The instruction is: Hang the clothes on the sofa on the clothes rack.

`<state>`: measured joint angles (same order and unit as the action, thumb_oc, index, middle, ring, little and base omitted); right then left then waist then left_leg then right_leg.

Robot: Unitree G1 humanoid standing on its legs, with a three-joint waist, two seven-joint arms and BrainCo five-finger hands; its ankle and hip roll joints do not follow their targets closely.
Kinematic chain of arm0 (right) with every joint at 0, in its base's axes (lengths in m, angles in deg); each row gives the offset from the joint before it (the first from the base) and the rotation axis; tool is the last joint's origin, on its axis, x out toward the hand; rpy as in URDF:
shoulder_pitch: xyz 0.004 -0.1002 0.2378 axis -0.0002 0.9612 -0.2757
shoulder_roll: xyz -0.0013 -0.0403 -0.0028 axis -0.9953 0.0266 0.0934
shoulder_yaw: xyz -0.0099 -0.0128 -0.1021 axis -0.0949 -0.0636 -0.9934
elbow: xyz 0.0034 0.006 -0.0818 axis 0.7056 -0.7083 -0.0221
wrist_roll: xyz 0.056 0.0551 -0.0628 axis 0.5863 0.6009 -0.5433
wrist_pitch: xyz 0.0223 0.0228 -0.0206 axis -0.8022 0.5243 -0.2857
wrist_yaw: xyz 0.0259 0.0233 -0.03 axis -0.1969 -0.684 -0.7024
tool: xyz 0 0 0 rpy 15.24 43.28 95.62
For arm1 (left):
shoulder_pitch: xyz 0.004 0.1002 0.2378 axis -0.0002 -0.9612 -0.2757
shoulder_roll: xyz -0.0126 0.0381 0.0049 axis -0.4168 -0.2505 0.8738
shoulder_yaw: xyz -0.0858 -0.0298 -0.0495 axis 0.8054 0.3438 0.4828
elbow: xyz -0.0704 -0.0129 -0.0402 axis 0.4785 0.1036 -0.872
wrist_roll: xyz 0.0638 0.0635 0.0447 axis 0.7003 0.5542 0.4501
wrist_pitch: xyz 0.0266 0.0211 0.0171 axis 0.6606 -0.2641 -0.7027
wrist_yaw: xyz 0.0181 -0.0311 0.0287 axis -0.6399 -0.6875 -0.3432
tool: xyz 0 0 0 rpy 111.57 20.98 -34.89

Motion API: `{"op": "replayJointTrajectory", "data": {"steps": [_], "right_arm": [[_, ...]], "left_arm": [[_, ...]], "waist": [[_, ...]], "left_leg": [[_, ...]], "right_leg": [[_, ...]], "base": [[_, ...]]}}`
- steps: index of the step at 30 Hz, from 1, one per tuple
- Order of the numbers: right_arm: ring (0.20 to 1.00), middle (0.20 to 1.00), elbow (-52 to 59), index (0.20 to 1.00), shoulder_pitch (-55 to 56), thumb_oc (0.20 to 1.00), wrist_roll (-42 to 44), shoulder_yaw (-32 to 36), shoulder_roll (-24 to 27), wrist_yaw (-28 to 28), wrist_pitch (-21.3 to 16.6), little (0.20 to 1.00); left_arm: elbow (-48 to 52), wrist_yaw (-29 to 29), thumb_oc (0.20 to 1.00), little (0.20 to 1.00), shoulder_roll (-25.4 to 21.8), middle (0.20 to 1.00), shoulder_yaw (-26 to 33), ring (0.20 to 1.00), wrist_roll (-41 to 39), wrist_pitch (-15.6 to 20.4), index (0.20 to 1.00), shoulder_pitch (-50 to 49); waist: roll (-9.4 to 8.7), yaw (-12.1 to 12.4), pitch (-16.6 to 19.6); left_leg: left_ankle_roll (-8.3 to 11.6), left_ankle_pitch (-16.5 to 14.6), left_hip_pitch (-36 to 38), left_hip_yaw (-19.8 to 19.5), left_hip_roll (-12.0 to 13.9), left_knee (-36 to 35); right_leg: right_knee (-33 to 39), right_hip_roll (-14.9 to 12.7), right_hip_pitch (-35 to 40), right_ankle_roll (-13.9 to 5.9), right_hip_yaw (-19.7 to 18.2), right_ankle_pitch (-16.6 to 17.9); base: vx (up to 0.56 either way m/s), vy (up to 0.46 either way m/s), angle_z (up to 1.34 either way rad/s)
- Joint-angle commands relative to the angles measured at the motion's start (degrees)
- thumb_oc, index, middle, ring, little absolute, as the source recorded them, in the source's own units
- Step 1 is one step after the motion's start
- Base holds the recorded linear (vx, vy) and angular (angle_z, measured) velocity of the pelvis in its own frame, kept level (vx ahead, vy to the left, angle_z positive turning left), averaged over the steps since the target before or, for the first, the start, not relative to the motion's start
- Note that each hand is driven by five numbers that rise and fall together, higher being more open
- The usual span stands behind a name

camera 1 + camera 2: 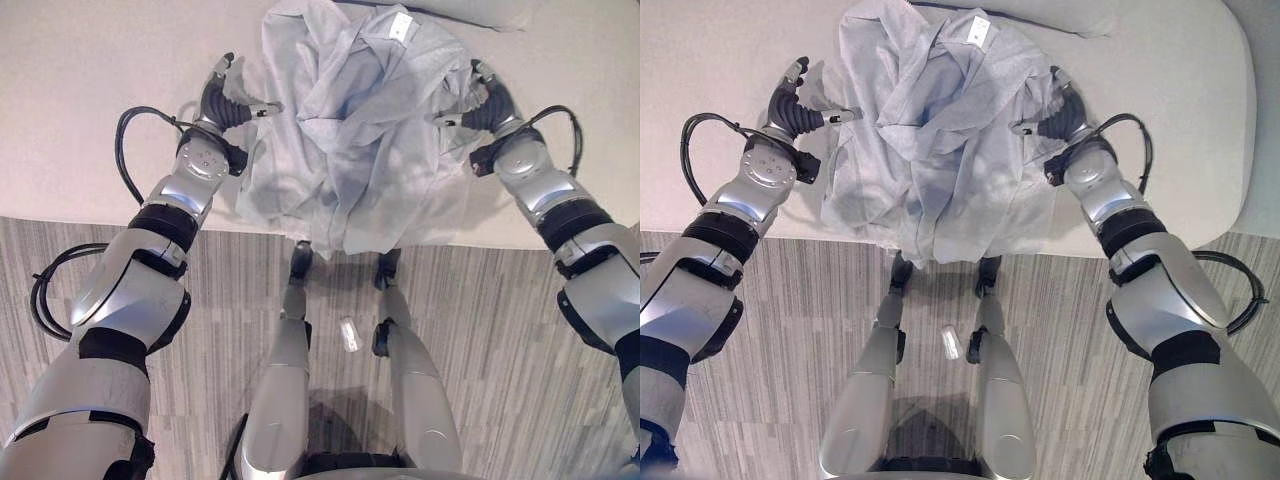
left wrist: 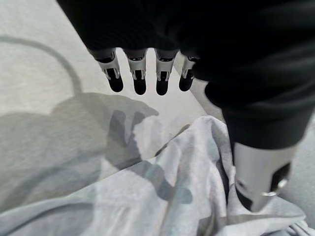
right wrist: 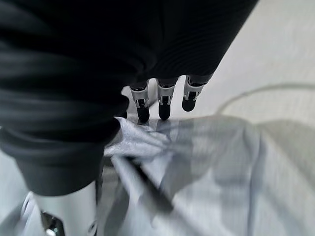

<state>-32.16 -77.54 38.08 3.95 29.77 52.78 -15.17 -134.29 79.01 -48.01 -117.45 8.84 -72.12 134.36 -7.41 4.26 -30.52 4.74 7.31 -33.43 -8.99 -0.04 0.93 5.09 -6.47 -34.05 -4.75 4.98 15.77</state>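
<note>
A crumpled pale grey garment [image 1: 350, 130] with a white label [image 1: 400, 27] lies in a heap on the beige sofa seat [image 1: 90, 100], its lower hem hanging over the front edge. My left hand [image 1: 228, 95] hovers at the garment's left edge, its fingers [image 2: 140, 73] straight above bare seat and its thumb [image 2: 256, 182] over the cloth [image 2: 162, 196]. At the right edge my right hand [image 1: 482, 100] is held with straight fingers [image 3: 165, 103], whose tips are just above a fold of the cloth [image 3: 211, 162]. Both hands are open and hold nothing.
The sofa's front edge [image 1: 120, 222] runs across the view, with grey striped floor [image 1: 490, 330] below it. A small pale object [image 1: 349, 333] lies on the floor. A cushion edge [image 1: 470, 10] shows behind the garment. The seat ends at the right [image 1: 1240, 120].
</note>
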Motion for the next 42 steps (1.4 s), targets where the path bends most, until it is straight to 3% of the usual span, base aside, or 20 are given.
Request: {"op": "replayJointTrajectory", "data": {"steps": [1,11,28,42], "right_arm": [[1.000,1.000,-2.62,1.000,-1.72,1.000,-1.27,-0.43,2.20,2.39,-1.19,1.000],[1.000,1.000,-4.79,1.000,-5.06,1.000,-0.94,-0.74,2.26,4.75,-0.50,1.000],[1.000,1.000,-3.91,1.000,-5.18,1.000,-2.27,-1.43,2.15,6.80,-0.21,1.000],[1.000,1.000,-3.07,1.000,-5.19,1.000,-2.53,-1.55,-0.10,8.41,0.36,1.000]], "left_arm": [[0.74,1.94,1.000,1.000,-0.25,1.000,-0.56,1.000,2.03,1.68,1.000,2.16],[-0.02,3.27,1.000,1.000,1.26,1.000,-3.23,1.000,3.30,1.52,1.000,4.73],[2.41,6.06,1.000,1.000,3.23,1.000,-7.63,1.000,7.96,0.59,1.000,8.43],[4.18,8.30,1.000,1.000,9.64,1.000,-10.18,1.000,9.69,-0.37,1.000,11.00]], "waist": [[2.43,0.29,0.73],[1.59,-0.85,0.73],[1.75,-2.75,0.73],[2.12,-4.13,0.73]], "left_leg": [[-1.47,0.05,1.74,-1.99,-1.26,-5.09],[-1.40,0.45,-0.61,-2.49,-0.95,-5.27],[-1.75,-0.35,-3.59,-2.43,-1.26,-3.66],[-1.92,-0.70,-5.69,-2.07,-1.45,-2.90]], "right_leg": [[-0.09,-3.22,0.37,-7.37,-2.59,-1.87],[-0.09,-2.82,-2.01,-7.52,-2.45,-1.67],[-0.09,-2.75,-4.81,-7.19,-3.59,-1.62],[-0.09,-2.65,-7.08,-7.00,-4.30,-1.42]], "base": [[0.00,-0.018,0.05],[0.00,-0.005,0.02],[0.00,0.000,0.01],[0.00,-0.001,-0.01]]}}
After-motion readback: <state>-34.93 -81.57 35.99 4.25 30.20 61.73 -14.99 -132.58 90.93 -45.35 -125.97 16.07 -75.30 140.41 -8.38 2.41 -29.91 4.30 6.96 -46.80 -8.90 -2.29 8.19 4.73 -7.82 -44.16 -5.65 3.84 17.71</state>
